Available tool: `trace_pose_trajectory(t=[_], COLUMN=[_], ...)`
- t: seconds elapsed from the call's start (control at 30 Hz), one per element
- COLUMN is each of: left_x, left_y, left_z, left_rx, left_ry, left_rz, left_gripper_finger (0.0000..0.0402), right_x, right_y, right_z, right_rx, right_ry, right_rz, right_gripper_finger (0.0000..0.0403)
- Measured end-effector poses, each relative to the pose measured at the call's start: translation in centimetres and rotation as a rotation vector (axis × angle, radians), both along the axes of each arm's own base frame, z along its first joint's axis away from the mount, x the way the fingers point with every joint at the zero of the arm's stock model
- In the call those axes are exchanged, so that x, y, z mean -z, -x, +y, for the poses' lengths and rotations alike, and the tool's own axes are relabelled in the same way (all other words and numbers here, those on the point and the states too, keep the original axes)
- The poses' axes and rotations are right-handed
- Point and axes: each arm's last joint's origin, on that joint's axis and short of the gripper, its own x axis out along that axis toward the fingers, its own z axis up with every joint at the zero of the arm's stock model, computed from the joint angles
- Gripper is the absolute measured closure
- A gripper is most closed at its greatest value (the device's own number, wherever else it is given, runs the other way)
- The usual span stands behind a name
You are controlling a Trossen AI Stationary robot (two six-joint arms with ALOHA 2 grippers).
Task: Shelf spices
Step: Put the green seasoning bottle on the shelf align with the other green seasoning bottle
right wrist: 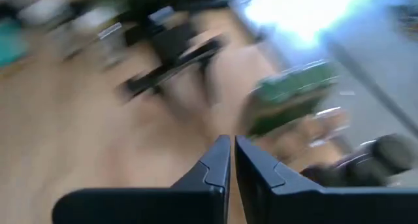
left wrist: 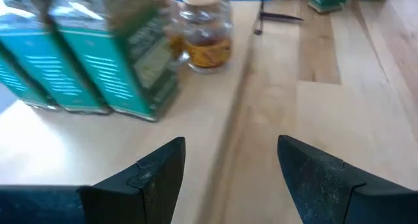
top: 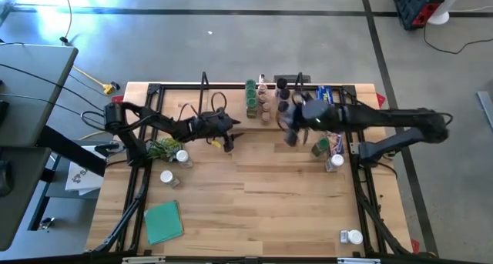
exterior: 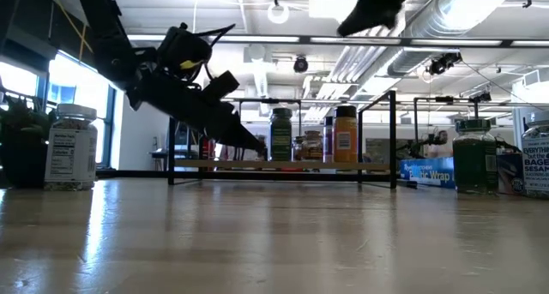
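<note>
The shelf (exterior: 377, 164) stands along the table's far edge, a light board between black end frames. Several spice jars (top: 252, 97) stand upright on it; in the left wrist view green-labelled jars (left wrist: 104, 61) and an amber jar (left wrist: 208, 34) stand on the board (left wrist: 78, 139). My left gripper (top: 230, 136) (left wrist: 232, 145) is open and empty, slanting down toward the board's near edge, left of the jars. My right gripper (top: 290, 132) (right wrist: 233, 140) is shut and empty, raised above the table (exterior: 369, 11) near the shelf's right part.
Loose jars stand on the table: white-lidded ones at left (top: 182, 156) (top: 166, 176), one at right (top: 333, 162), one near the right front corner (top: 353, 236), and a green jar (top: 320, 147). A teal square (top: 163, 222) lies front left. A blue wrap box (exterior: 426, 171) sits right of the shelf.
</note>
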Motion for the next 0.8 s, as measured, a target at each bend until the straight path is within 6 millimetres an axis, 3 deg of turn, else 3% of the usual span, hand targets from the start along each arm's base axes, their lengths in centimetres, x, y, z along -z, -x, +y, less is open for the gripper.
trace_pose_trajectory(t=[0.1,0.17,0.27,0.43,0.57,0.8], left_x=[0.2,0.2,0.2,0.2,0.2,0.3], left_y=[-0.3,-0.5,-0.7,-0.9,-1.0,-0.9], left_z=[-1.4,-2.4,-3.9,-5.6,-6.4,-6.7], left_rx=[0.007,0.02,0.043,0.064,0.079,0.089], left_ry=[-0.005,0.005,0.024,0.035,0.029,0.03], left_rz=[0.02,0.024,0.016,0.01,0.011,0.019], left_gripper_finger=[0.0163,0.0163,0.0163,0.0163,0.0163,0.0163], right_x=[-0.2,0.2,1.4,2.8,3.3,3.8], right_y=[2.4,4.1,6.0,7.7,8.3,7.9], right_z=[2.6,3.7,4.4,3.7,2.7,0.6], right_rx=[-0.133,-0.128,-0.02,0.283,0.433,0.513], right_ry=[-0.091,-0.174,-0.27,-0.39,-0.485,-0.533], right_rz=[0.085,0.181,0.36,0.562,0.646,0.687], right_gripper_finger=[0.0386,0.0386,0.0386,0.0368,0.0303,0.0137])
